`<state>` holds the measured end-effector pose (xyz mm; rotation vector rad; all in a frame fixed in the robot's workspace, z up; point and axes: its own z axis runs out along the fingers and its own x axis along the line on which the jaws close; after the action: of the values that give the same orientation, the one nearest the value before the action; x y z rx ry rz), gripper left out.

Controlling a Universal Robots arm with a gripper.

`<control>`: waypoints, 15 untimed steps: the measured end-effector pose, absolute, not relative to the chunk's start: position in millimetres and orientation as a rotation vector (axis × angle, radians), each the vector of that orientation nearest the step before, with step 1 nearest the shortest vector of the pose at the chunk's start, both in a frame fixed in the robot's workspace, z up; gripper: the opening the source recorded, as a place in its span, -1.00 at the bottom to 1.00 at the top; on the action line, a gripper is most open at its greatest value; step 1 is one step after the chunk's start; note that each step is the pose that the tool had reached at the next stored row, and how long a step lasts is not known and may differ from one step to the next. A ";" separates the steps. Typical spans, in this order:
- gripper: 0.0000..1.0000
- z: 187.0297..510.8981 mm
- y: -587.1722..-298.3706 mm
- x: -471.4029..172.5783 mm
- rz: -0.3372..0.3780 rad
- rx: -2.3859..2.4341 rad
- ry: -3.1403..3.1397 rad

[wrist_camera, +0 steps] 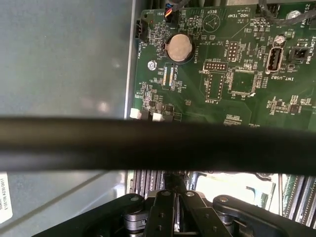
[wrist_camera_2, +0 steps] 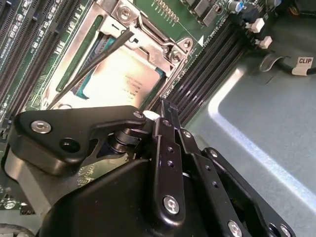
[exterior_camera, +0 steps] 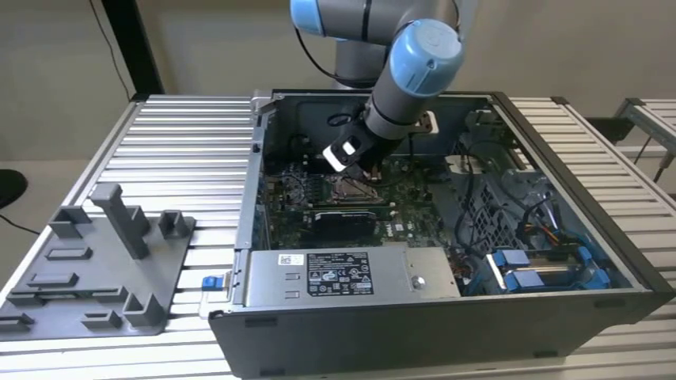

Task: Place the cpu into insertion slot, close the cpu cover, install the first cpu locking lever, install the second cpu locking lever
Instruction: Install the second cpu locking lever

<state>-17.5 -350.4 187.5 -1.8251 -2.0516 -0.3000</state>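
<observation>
Worktop (exterior_camera: 169, 134): ribbed aluminium slats, plain wall behind, grey fixture tray (exterior_camera: 90, 269) well off to the exterior view's left of the fingers. Open PC case (exterior_camera: 444, 317) sits on it; walls box the arm in, so little room for side travel.

Motherboard (wrist_camera: 222, 74) is under the gripper (wrist_camera_2: 165, 111), green and densely populated. Judgement: rigid but fragile, no stray contact.

Insertion slot (wrist_camera_2: 86, 59) lies just ahead of the fingertips in the second wrist view. Cpu cover (wrist_camera_2: 148, 29) is down around the chip. A thin locking lever (wrist_camera_2: 94, 61) runs diagonally across the socket, not latched as far as I can tell.

Cpu (wrist_camera_2: 121, 79) is seated in the slot, silvery top showing through the cover cut-out. Judgement: light, stiff, slick, pins delicate; handle by edges only. The lever looks like springy wire, best caught near its free end.

Fingers look clenched together, grasping nothing that I can see.
</observation>
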 end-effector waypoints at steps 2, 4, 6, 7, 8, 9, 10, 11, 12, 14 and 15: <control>-1.00 186.8 -350.3 -17.4 -0.304 -1.825 -2.048; -1.00 186.4 -350.1 -17.4 -0.310 -1.823 -2.044; -1.00 186.0 -349.8 -17.4 -0.322 -1.818 -2.037; -1.00 185.8 -349.8 -17.4 -0.325 -1.817 -2.034; -1.00 185.5 -349.7 -17.3 -0.328 -1.815 -2.033; -1.00 185.5 -349.7 -17.4 -0.328 -1.815 -2.033; -1.00 186.0 -349.9 -17.4 -0.328 -1.816 -2.032; -1.00 188.6 -349.9 -17.4 -0.328 -1.816 -2.031; -1.00 192.1 -349.9 -17.4 -0.329 -1.818 -2.029; -1.00 195.9 -350.4 -18.3 -0.336 -1.819 -2.020; -1.00 197.3 -350.4 -19.0 -0.342 -1.818 -2.015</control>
<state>-19.0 -350.4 197.3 -1.8179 -2.0150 -0.3417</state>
